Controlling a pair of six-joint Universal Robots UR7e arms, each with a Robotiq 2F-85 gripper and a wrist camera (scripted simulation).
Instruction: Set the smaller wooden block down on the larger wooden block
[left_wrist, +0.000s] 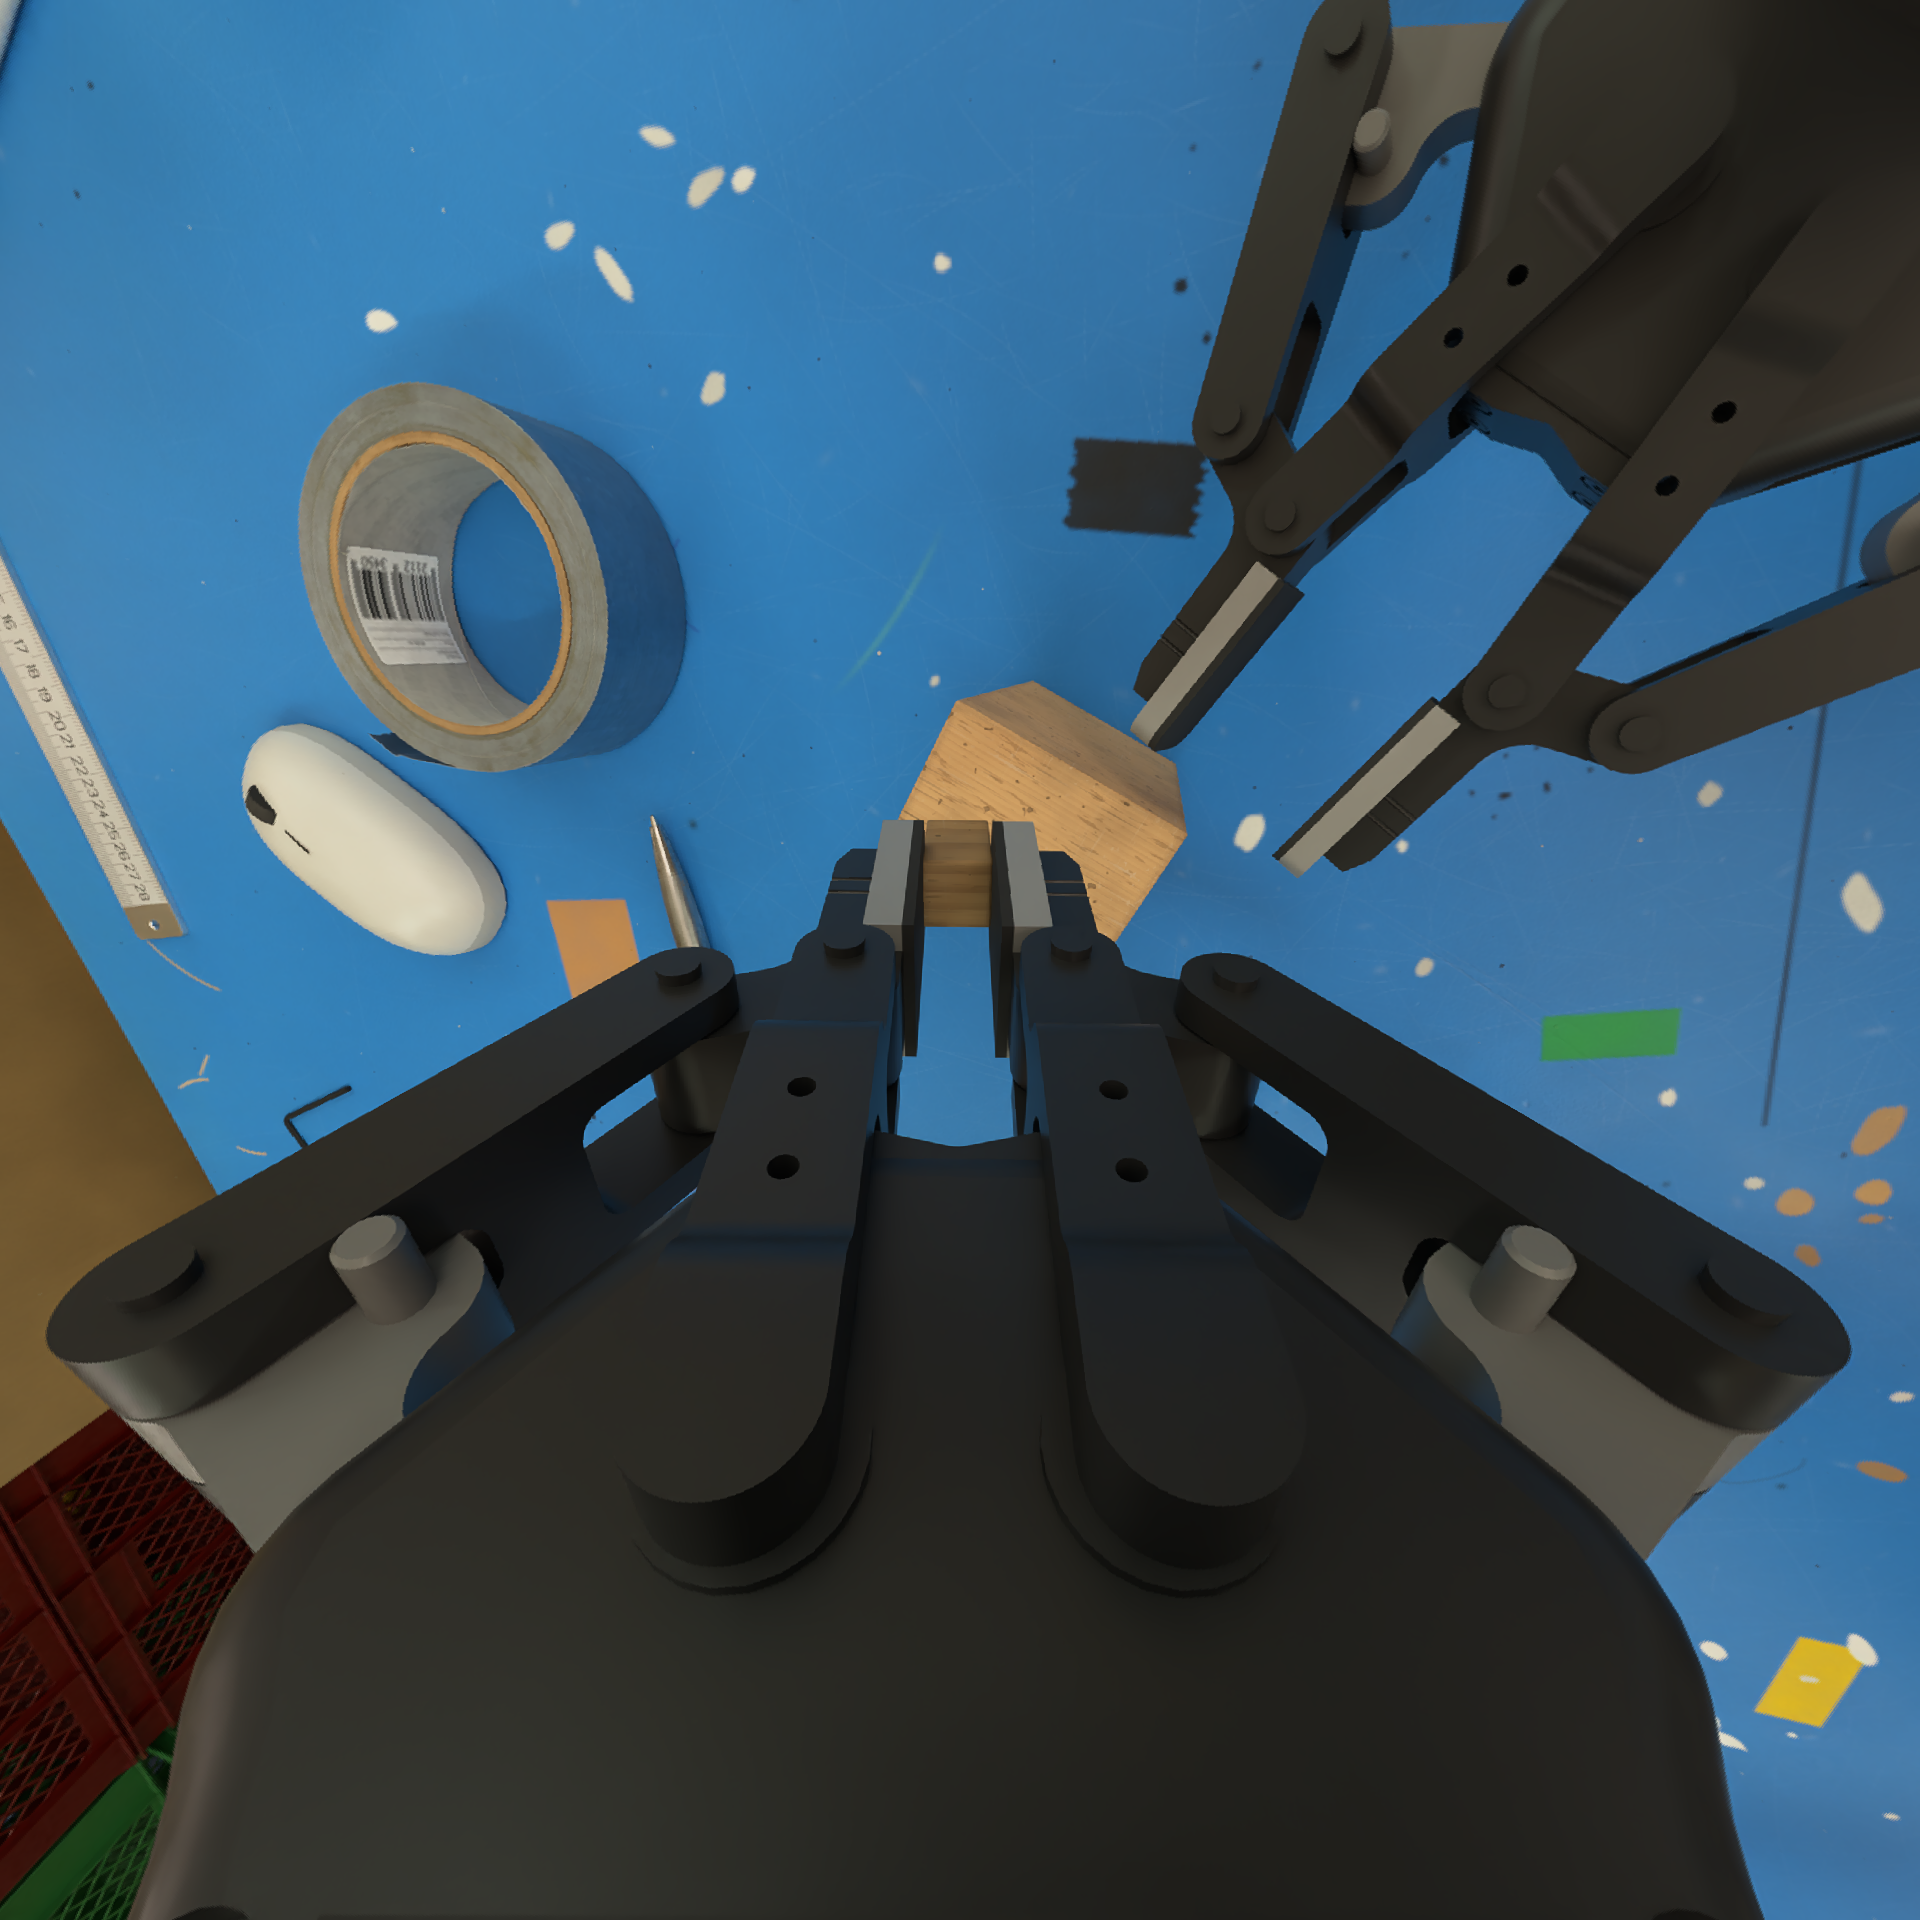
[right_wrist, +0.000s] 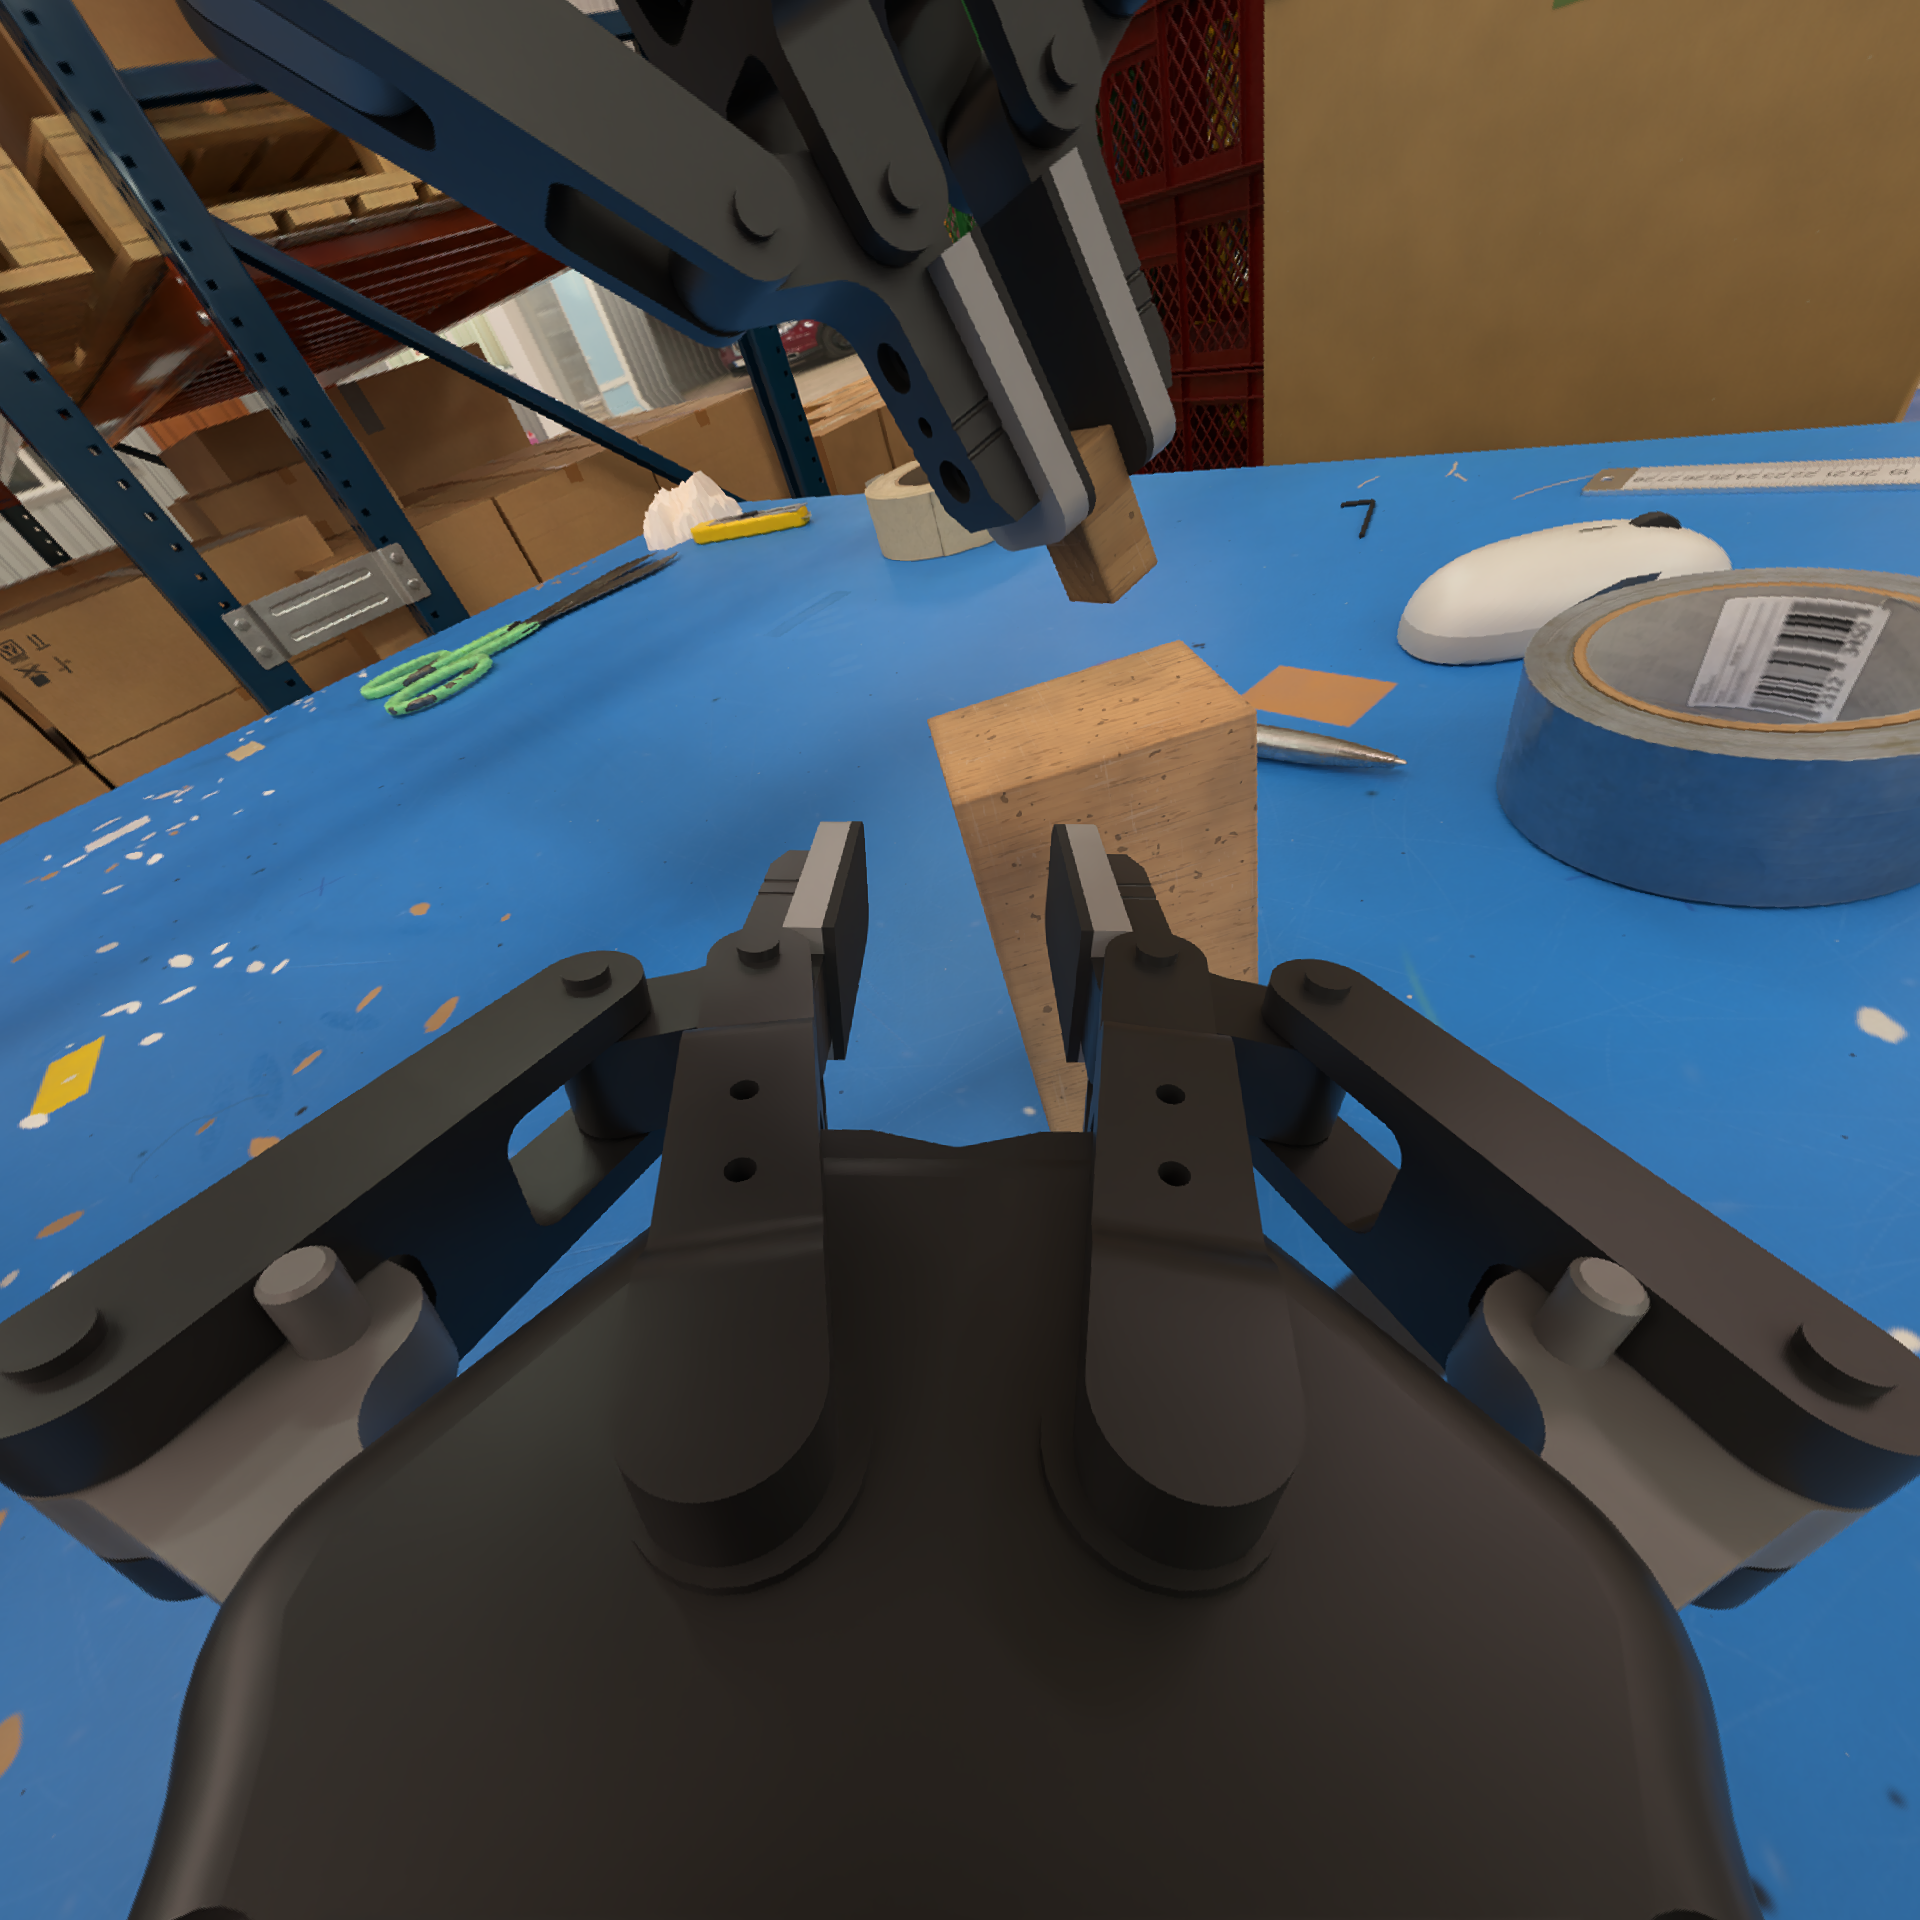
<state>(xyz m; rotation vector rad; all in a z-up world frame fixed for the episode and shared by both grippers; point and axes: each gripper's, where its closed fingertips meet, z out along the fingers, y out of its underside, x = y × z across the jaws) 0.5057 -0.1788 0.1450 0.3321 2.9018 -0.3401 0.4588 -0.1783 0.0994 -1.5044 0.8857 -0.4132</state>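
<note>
My left pincer (left_wrist: 957, 873) is clamped on the small pale wooden block (left_wrist: 957, 875), which I hold in the air above and clear of the larger upright light wooden block (right_wrist: 1107, 821). My right pincer (right_wrist: 958, 914) hangs with its fingers parted and nothing between them, low beside the larger block; its right finger stands in front of that block in the right wrist view.

Just beyond the larger block on the blue paint-flecked bench (right_wrist: 623, 831) lie a silver metal pen (right_wrist: 1330, 750) and an orange paper scrap (right_wrist: 1320, 694). Further out sit a roll of blue tape (right_wrist: 1714, 748) and, close by it, a white computer mouse (right_wrist: 1548, 587). Well apart are green-handled scissors (right_wrist: 457, 665), a yellow utility knife (right_wrist: 750, 525), a cream tape roll (right_wrist: 920, 514) and a steel ruler (left_wrist: 78, 769). Red mesh crates (right_wrist: 1195, 260) stand stacked behind the bench; I cannot tell what is in them.
</note>
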